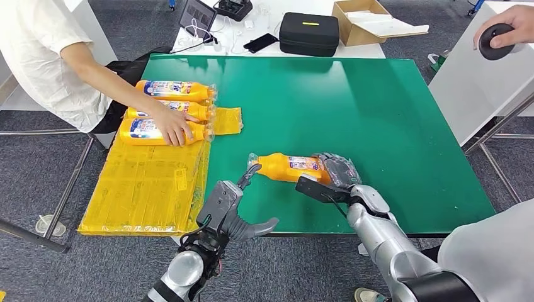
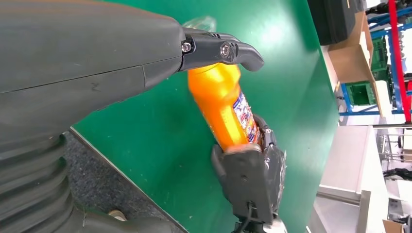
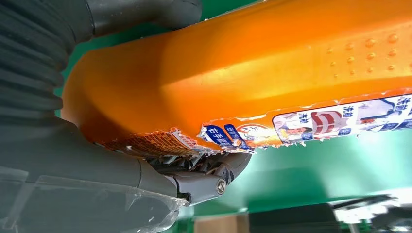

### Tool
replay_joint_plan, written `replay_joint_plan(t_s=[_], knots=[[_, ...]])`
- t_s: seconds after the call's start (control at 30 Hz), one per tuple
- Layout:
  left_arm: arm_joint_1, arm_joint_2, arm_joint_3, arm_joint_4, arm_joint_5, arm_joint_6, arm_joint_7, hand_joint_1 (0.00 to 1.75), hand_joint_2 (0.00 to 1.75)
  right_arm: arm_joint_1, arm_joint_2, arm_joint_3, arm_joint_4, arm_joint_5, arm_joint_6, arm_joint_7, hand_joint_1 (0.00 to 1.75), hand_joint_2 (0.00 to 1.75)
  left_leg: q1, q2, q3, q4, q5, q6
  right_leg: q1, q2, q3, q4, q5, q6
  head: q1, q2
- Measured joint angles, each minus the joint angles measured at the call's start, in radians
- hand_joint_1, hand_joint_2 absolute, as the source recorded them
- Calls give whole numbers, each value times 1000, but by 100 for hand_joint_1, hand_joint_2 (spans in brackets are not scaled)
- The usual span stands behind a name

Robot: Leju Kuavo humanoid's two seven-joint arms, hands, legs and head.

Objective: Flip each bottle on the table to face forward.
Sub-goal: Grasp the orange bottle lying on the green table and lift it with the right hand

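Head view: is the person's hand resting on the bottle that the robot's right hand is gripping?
No. The person's hand rests on a bottle in the group by the yellow sheet, while the right hand grips a separate bottle.

High head view, close wrist views

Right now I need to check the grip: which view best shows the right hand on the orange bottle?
The left wrist view: the right hand wraps the orange bottle at its base, both mostly visible. The head view shows the same hold smaller. The right wrist view is too close, showing mostly bottle and torn label.
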Motion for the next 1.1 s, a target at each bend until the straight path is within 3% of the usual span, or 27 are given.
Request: replay_joint_plan(t_s=[0.2, 0.37, 0.53, 0.7, 1.1], knots=[[4, 0, 0, -5, 12, 6, -15, 0, 175, 9, 2, -59, -10, -107, 72, -64, 175, 175, 0, 2, 5, 0, -1, -1, 1, 2, 4, 0, 0, -1, 0, 0], [11, -2, 3, -11, 66, 34, -38, 0, 175, 33, 6, -97, -29, -209, 75, -130, 175, 175, 0, 1, 5, 0, -1, -1, 1, 2, 4, 0, 0, 0, 0, 0], [24, -10, 20, -9, 158, 123, -66, 0, 175, 93, 26, -139, -98, -329, 40, -196, 175, 175, 0, 1, 3, 0, -1, -1, 1, 2, 3, 0, 0, 0, 0, 0], [42, -15, 30, 0, 202, 194, -104, 0, 175, 152, 44, -156, -188, -396, 24, -206, 175, 175, 0, 0, -3, 0, 0, 0, 0, 1, -2, 1, 0, 0, 0, 0], [58, -17, 44, 31, 402, 199, -94, 0, 175, 273, 86, -137, -427, -514, 31, -233, 175, 175, 0, -1, -8, 0, 0, 0, 0, 1, -6, 1, -1, 0, 0, 0]])
